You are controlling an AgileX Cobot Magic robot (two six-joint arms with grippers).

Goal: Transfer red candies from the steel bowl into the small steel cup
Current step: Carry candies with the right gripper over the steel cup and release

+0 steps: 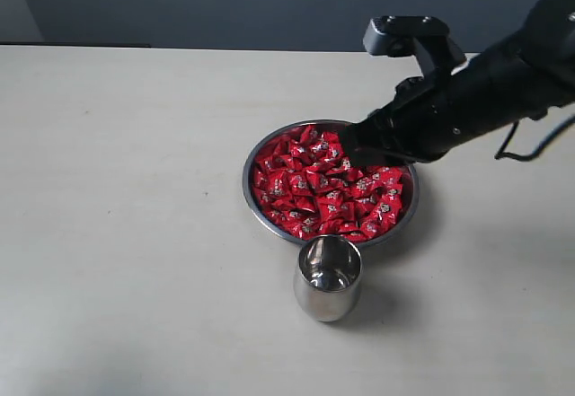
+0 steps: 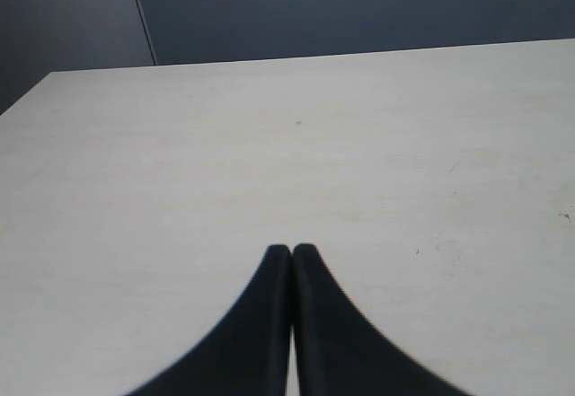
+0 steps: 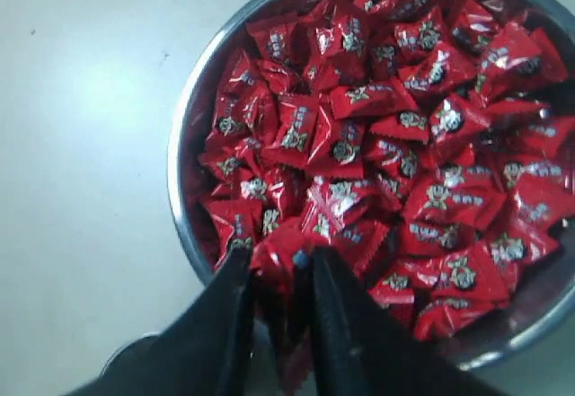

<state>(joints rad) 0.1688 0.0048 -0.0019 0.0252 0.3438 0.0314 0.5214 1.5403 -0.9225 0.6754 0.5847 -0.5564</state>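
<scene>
No red showing inside the cup [image 1: 328, 279], just shiny metal, so by the look of it nothing has been delivered yet. The bowl [image 1: 245, 179] just beside it is heaped with candies [image 1: 314, 189], so nearly the whole job lies ahead. The right arm comes in from the right, angled down, with the right gripper [image 3: 280, 261] raised well above the sweets. Its fingers [image 3: 341, 324] are drawn close on a red wrapper, a pinch I'd say. The left gripper [image 2: 290, 250] hangs over bare table [image 2: 269, 145], tips pressed together
</scene>
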